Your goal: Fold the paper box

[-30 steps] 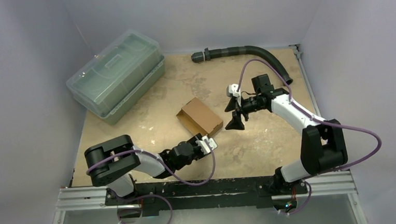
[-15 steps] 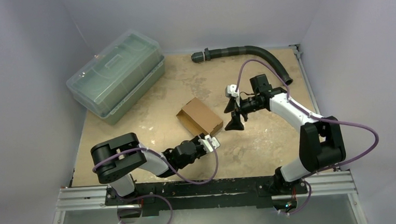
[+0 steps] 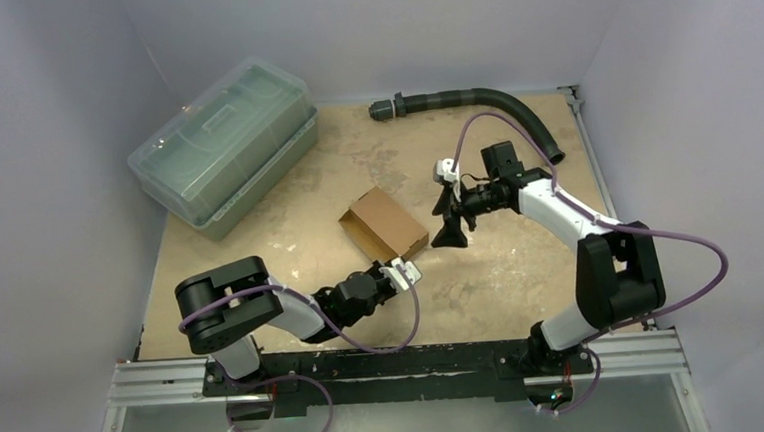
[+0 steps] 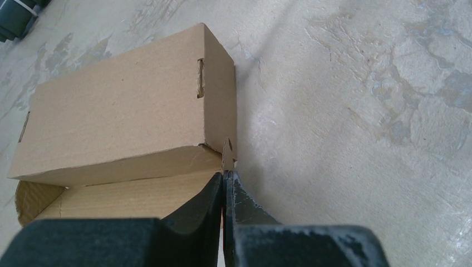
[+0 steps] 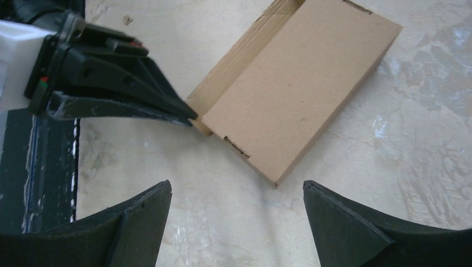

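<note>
A large clear greenish plastic bin, lid on, sits at the far left corner of the table, set at an angle to the edges. A black corrugated hose lies along the far edge with a grey coupling at its left end. Its other end bends down along the right edge by the far right corner. Bin and hose lie well apart. The table top is tan and worn, blotched with paler scuffs. Plain pale walls close it in on three sides.
</note>
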Motion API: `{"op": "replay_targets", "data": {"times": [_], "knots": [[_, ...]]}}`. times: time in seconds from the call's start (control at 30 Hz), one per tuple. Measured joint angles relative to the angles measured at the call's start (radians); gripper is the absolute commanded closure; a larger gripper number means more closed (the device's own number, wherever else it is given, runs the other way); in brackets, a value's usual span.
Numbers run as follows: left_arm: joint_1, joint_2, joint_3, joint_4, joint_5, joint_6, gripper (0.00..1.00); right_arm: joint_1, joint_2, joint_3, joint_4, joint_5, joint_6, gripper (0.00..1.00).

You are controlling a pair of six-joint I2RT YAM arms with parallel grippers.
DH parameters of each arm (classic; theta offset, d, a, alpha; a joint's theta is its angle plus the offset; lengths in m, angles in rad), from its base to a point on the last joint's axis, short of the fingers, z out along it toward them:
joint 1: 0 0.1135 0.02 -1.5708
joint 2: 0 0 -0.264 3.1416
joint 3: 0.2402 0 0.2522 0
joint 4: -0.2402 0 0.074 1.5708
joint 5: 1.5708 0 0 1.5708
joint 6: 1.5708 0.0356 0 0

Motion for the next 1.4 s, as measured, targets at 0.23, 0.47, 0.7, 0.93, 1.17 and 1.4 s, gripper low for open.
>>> {"op": "replay_targets", "data": {"times": [0.23,0.47,0.7,0.93,1.17,1.4], "knots": [[0.0,0.0,-0.025,0.027,-0.016,-0.018,1.0,0.001,0.068,-0.026,0.232,0.043,0.328,0.12],[0.0,0.0,-0.031,0.039,-0.018,-0.033,1.0,0.001,0.172,-0.056,0.437,0.069,0.681,0.18],[0.0,0.0,-0.037,0.048,-0.019,-0.034,1.0,0.001,0.275,-0.056,0.485,0.08,0.821,0.3],[0.0,0.0,-0.047,0.066,-0.021,-0.042,1.0,0.001,0.305,-0.056,0.484,0.086,0.859,0.47],[0.0,-0.011,-0.062,0.076,-0.029,-0.071,1.0,0.005,0.309,-0.048,0.479,0.085,0.873,0.54],[0.0,-0.013,-0.087,0.106,-0.04,-0.107,1.0,0.006,0.313,-0.043,0.476,0.084,0.884,0.57]]}}
